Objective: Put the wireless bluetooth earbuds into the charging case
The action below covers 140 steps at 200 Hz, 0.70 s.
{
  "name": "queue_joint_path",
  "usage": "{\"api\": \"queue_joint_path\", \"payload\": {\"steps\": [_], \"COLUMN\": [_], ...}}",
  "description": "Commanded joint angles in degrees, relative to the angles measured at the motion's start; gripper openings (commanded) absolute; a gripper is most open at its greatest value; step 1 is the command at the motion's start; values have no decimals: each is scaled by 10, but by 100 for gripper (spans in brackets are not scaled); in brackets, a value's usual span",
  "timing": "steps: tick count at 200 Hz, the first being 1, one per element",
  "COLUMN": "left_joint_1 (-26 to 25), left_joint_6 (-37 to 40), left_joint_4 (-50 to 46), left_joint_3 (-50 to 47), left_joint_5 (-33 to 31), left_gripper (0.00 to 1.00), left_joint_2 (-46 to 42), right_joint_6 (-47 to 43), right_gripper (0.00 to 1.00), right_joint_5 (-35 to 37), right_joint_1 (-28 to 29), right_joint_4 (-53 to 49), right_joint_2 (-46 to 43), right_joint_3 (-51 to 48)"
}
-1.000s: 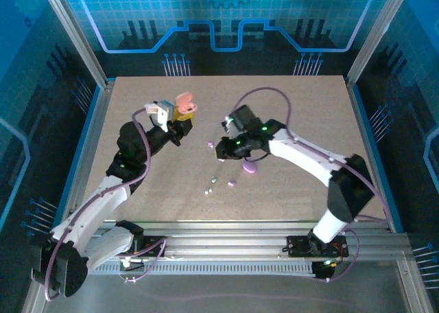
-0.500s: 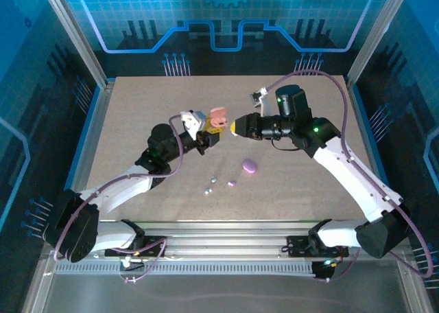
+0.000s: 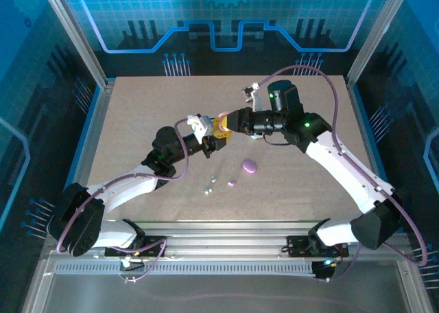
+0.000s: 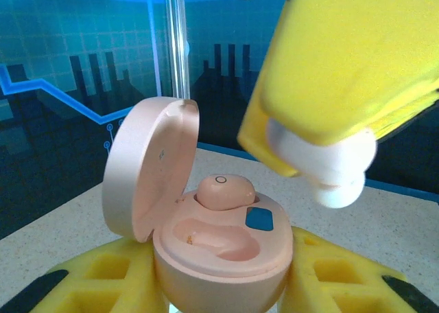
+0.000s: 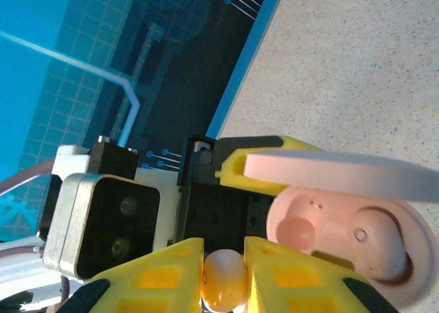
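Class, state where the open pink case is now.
In the top view, the case is clamped in the left gripper above the middle of the table, one earbud seated inside; the right gripper holds another earbud beside it.

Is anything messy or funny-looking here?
A bit messy: tiny earbuds lie loose on the table near a purple case. The pink case, held open in the left gripper, has one slot empty.
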Motion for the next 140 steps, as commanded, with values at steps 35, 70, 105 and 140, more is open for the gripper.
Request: {"api": "queue_joint_path", "payload": {"steps": [35, 70, 105, 140], "left_joint_1": [-8, -9, -9, -9], "left_joint_6": [9, 4, 3, 0], "left_joint_4": [30, 41, 41, 44], "left_joint_3": [-6, -11, -10, -10], "left_joint_5": [17, 12, 16, 16], "left_gripper": [34, 34, 34, 34], "left_joint_2": [-4, -7, -7, -5], "right_joint_6": [-18, -38, -38, -38], "right_gripper": [23, 22, 23, 23], "right_joint_5": [60, 115, 113, 111], "right_joint_1": [23, 31, 34, 43], "right_joint_4": [-27, -67, -65, -65], "right_joint_2": [27, 27, 34, 43], "right_joint_3": [41, 53, 54, 62]}}
